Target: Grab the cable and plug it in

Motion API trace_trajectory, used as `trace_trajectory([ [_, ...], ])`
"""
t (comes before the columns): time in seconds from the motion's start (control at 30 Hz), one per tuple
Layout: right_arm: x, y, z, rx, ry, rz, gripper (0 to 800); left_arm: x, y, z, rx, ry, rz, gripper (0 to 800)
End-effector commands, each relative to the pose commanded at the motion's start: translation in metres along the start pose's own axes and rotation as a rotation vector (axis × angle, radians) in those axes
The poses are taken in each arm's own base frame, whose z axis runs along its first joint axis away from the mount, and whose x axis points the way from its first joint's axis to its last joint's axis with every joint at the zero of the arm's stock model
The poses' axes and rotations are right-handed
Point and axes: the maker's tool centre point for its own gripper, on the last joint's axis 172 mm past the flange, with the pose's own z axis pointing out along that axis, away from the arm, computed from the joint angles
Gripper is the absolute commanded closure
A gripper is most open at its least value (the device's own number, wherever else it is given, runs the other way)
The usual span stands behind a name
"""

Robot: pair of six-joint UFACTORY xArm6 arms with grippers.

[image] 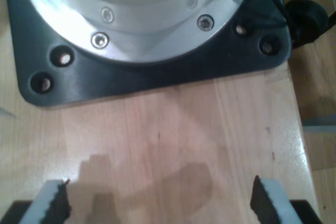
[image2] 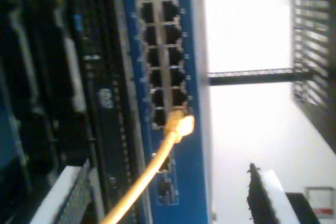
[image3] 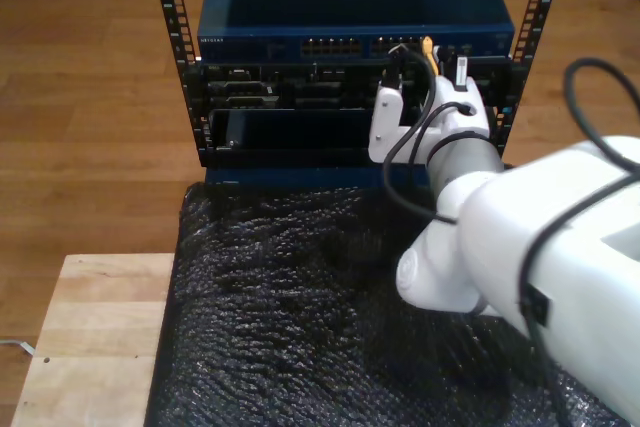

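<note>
The yellow-orange cable (image2: 157, 166) runs up to the blue network switch (image2: 197, 51), and its plug (image2: 180, 123) sits in one of the switch's ports. My second gripper (image2: 168, 203) is open just in front of the switch. The cable passes between its fingers, close to one finger (image2: 71, 195) and far from the other. In the exterior view the cable (image3: 430, 51) shows as a short yellow stub at the switch (image3: 350, 9), above my second gripper (image3: 425, 92). My first gripper (image: 157, 203) is open over a wooden tabletop (image: 184, 129) with nothing between its fingers.
A black arm base plate (image: 157, 72) with an aluminium ring lies just beyond my first gripper. The switch sits in a black rack (image3: 300, 107) with perforated posts. A black crinkled mat (image3: 290, 307) lies in front of it, and a wooden table (image3: 90, 337) is at the exterior view's lower left.
</note>
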Motion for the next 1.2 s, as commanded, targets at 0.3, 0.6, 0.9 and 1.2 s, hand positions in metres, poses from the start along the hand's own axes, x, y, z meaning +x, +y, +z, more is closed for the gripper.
trace_trajectory([
  [0.3, -0.04, 0.003, -0.01, 0.158, 0.002, -0.122, 20, 0.0, 0.0, 0.0, 0.0, 0.0, 0.002, 0],
  [0.6, -0.115, -0.011, -0.017, 0.343, -0.033, -0.189, 26, 0.0, 0.0, 0.0, 0.0, 0.0, 0.002, 0],
  [0.9, -0.202, -0.029, -0.049, 0.561, -0.037, -0.191, 20, 0.0, 0.0, 0.0, 0.0, 0.0, 0.0, 0],
  [1.2, -0.283, -0.043, -0.109, 0.726, -0.026, -0.183, 12, 0.0, 0.0, 0.0, 0.0, -0.002, 0.002, 0],
])
